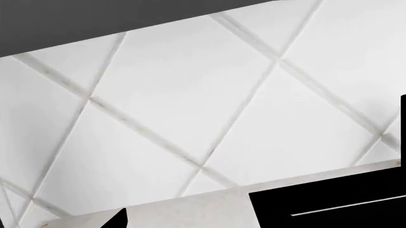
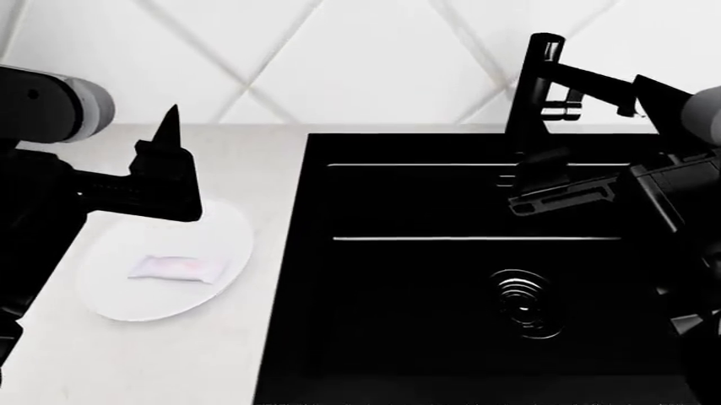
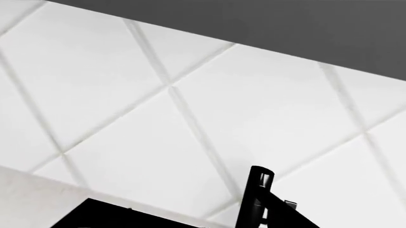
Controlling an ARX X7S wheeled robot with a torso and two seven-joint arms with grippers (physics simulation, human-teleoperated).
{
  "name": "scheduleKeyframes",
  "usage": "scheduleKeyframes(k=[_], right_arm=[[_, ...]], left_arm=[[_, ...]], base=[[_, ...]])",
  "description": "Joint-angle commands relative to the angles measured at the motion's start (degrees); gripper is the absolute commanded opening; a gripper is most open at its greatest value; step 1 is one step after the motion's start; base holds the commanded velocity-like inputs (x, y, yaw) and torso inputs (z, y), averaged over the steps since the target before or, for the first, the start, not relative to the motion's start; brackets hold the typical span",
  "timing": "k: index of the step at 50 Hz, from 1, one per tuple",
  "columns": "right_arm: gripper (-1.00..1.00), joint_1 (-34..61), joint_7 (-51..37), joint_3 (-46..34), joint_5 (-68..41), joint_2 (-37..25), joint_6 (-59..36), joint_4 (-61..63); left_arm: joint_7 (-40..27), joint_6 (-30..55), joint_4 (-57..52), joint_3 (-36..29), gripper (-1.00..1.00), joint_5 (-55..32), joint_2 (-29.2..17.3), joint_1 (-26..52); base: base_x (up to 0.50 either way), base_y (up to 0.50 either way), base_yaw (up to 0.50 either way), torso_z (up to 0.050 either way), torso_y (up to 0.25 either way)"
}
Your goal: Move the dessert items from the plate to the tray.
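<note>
1. The step in hand looks like the approach to the first pickup: nothing has been lifted, and the wrapped bar (image 2: 172,268) lies flat on the white plate (image 2: 231,253) at the lower left of the head view, on the pale counter (image 2: 147,363).

2. The left gripper (image 2: 167,169) hovers above the plate's far edge at the left of the frame, its dark finger pointing up toward the tiled wall (image 2: 338,59). It holds nothing, but whether the jaws stand apart or together I cannot tell from this angle.

3. The right gripper (image 2: 558,186) sits at the right of the frame over the black sink basin (image 2: 451,278), near the faucet (image 2: 546,84). It appears empty; its jaw spacing cannot be told either.

4. Both wrist views face the wall tiles and show no dessert (so they give no help in aiming).

5. Only the bar is visible on the plate; no pink-iced donut and no tray appear in any view.

6. The next move, as I judge it, calls for tilting the left gripper downward, lowering it over the bar's middle and closing across its narrow width. Then the tray must be found, likely by turning the head or base.
</note>
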State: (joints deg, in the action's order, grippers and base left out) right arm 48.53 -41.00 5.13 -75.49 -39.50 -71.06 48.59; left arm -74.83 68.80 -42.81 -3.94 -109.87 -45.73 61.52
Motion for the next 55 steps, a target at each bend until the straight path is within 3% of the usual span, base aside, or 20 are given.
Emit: scheduleKeyframes(k=[1,17,36,49,52,55], right_arm=[[1.00,0.74,-2.29,0.55,-3.54,-0.38,0.02,0.28],[1.00,8.13,-18.86,-0.05,-27.83,-6.38,3.25,-0.29],[1.00,9.08,-22.93,-0.91,-33.79,-10.73,5.11,-0.04],[1.00,8.37,-22.89,-0.62,-33.71,-11.64,5.22,-0.03],[1.00,8.25,-22.72,-0.57,-33.44,-11.62,5.21,-0.06],[1.00,8.43,-22.57,-0.83,-33.09,-11.37,5.16,-0.14]], left_arm=[[-0.05,-0.51,-0.19,-0.49,1.00,0.00,-0.25,-0.04],[0.04,-1.36,-0.34,-0.97,1.00,-0.04,-0.42,-0.24],[-0.35,-2.12,0.57,-2.73,1.00,0.34,0.12,-0.61],[-10.48,-6.29,6.89,-10.73,1.00,-5.84,2.30,4.08],[-14.49,-9.82,9.04,-13.28,1.00,-8.21,2.94,5.27],[-15.08,-18.77,10.34,-21.32,1.00,-9.06,0.68,8.93]], base=[[0.22,-0.01,0.00,0.000,0.000],[0.04,0.00,0.00,0.000,0.001],[0.00,0.00,0.00,0.000,0.000],[0.00,0.00,0.00,0.000,0.000],[0.00,0.00,0.00,0.000,0.000],[0.00,0.00,0.00,0.000,0.000]])
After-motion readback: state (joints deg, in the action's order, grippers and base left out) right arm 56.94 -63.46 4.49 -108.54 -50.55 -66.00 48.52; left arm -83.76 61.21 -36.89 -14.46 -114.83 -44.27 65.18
